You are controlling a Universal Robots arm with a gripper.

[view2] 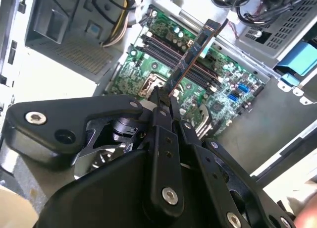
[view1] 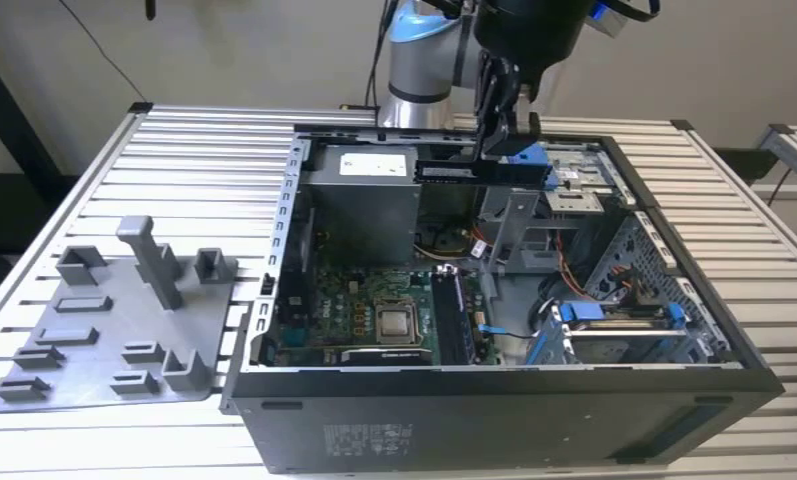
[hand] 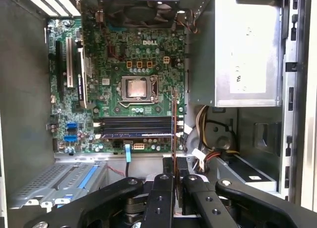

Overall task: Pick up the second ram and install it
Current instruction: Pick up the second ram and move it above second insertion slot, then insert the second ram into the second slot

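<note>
Second ram, the long thin blackish-green memory stick with a pale label strip [view2: 192, 52], is clamped in my black two-finger gripper [view2: 163, 96]. It hangs over the open black computer case [view1: 505, 420], well above the board. Trick here imo: square the stick up with the long black memory slots [hand: 133, 125] on the green motherboard [hand: 114, 64] below. It looks crosswise to them right now. Then it needs even, straight-down pressure.
</note>
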